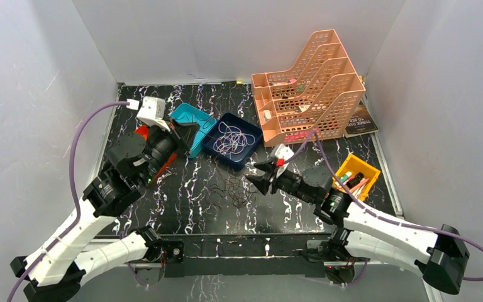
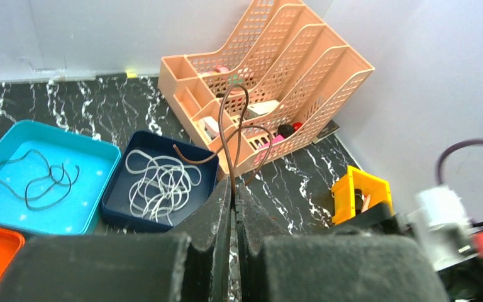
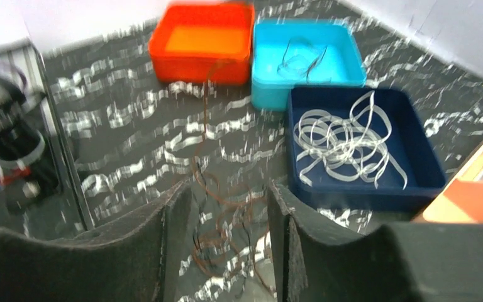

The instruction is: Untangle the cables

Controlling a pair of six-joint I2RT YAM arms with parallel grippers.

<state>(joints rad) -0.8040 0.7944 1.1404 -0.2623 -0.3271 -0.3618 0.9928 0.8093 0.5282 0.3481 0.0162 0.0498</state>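
Both arms reach in from the near edge of the table (image 1: 188, 211), a black marbled top boxed by pale walls on the left, back and right. The peach file rack (image 1: 308, 88) fills the far right corner. Three trays run side by side from the left edge toward the far middle: orange tray (image 3: 201, 41), teal tray (image 2: 12, 207), navy tray (image 2: 138, 217). A small yellow bin (image 1: 355, 158) sits by the right edge.

Open tabletop lies between the trays and the near edge. The loose tangle (image 1: 236, 192) of dark cables lies in it at mid-table.

The left gripper (image 2: 233, 189) is pressed together, pinching a brown cable (image 2: 226, 126) that loops up from its tips. The right gripper (image 3: 229, 189) stands spread well above the table. White cables (image 2: 160, 182) lie in the navy tray and a black cable (image 2: 38, 179) in the teal one.
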